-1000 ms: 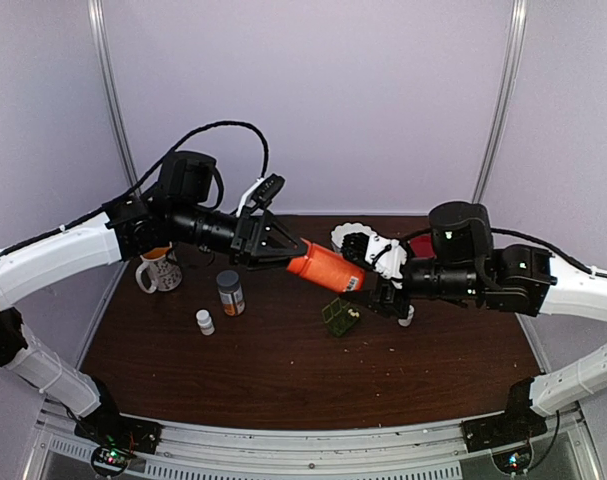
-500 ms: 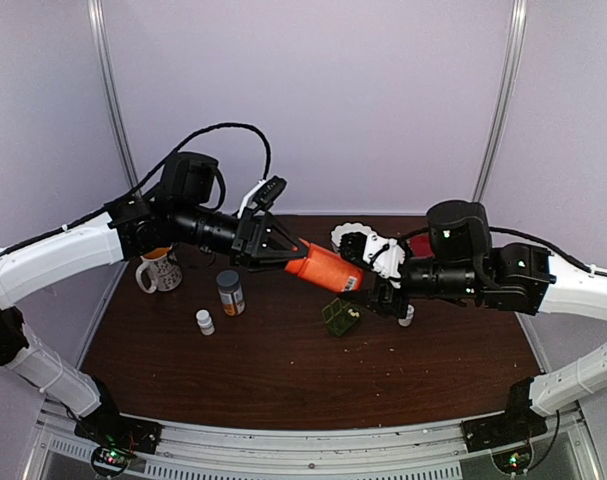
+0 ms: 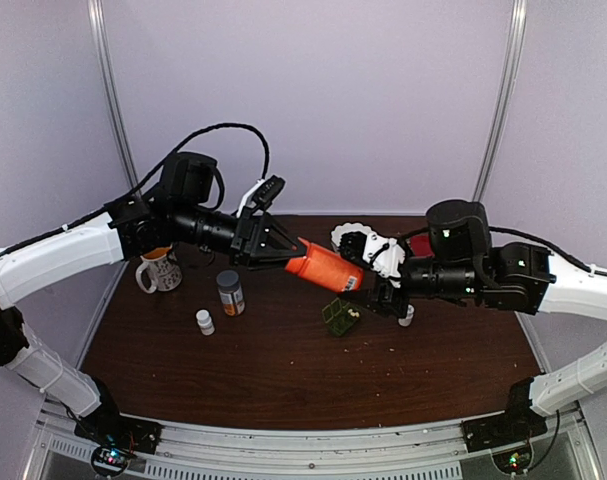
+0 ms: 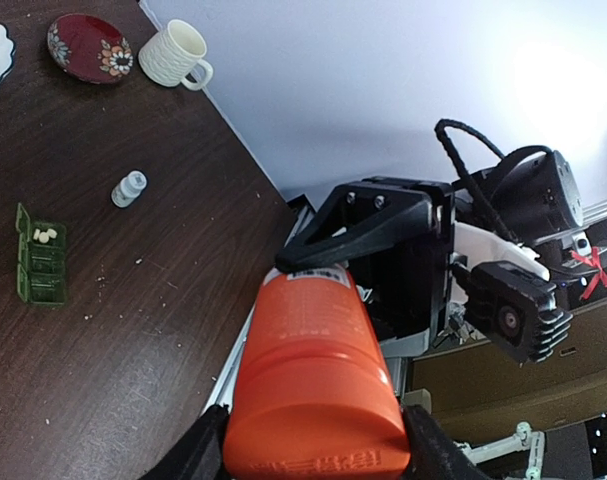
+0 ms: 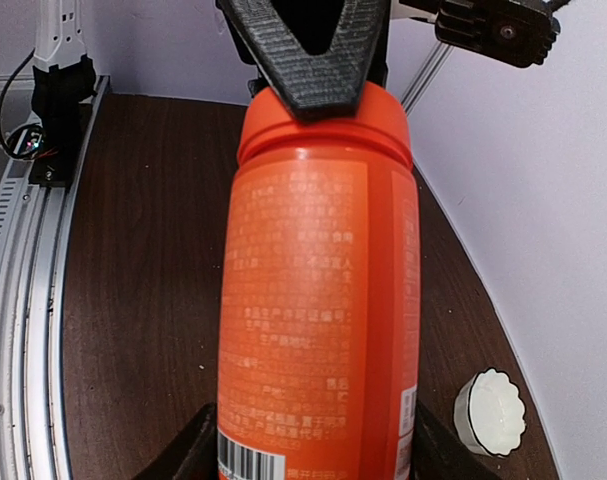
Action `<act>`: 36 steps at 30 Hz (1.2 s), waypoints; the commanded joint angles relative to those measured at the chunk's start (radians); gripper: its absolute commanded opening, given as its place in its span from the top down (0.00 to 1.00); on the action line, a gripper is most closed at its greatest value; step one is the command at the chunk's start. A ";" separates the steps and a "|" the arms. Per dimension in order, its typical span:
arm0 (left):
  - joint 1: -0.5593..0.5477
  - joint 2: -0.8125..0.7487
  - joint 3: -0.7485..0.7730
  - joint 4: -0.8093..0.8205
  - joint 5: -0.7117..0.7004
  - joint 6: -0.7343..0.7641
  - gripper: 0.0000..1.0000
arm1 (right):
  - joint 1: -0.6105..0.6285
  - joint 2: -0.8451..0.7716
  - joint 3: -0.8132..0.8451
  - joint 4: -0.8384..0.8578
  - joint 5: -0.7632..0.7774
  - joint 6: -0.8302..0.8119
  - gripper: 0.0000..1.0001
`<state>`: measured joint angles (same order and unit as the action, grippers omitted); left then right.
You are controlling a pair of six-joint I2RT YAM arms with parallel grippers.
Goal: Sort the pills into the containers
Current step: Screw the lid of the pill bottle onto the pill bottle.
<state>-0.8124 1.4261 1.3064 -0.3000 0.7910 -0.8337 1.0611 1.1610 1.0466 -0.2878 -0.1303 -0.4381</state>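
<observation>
The orange bottle (image 3: 326, 268) hangs tilted above the table (image 3: 283, 370), caught at both ends. The right fingers (image 5: 188, 460) are part open and clamped on either side of its base, and the left fingers (image 4: 198, 458) sit part open against both sides of its cap. On the table, just below the bottle's base end, lies the green pill box (image 3: 338, 318) with its lids up, and a few whitish pills (image 4: 43, 235) rest in one end cell.

The orange bottle (image 5: 318, 300) is cut off at 6 o'clock in the right wrist view. Overhead, the pills (image 3: 351, 313) are uncountable specks.
</observation>
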 commanded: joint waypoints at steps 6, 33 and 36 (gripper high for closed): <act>0.005 0.001 0.009 0.041 0.038 0.106 0.61 | 0.001 0.019 0.071 -0.019 -0.058 0.065 1.00; -0.083 -0.028 0.032 -0.074 -0.050 1.758 1.00 | -0.062 0.009 0.086 -0.022 -0.417 0.214 1.00; -0.129 -0.035 0.013 -0.096 -0.160 2.016 1.00 | -0.064 0.017 0.088 -0.027 -0.421 0.219 1.00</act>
<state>-0.8707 1.3975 1.3090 -0.4034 0.8112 0.7311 0.9943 1.1839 1.1156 -0.4248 -0.4793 -0.2798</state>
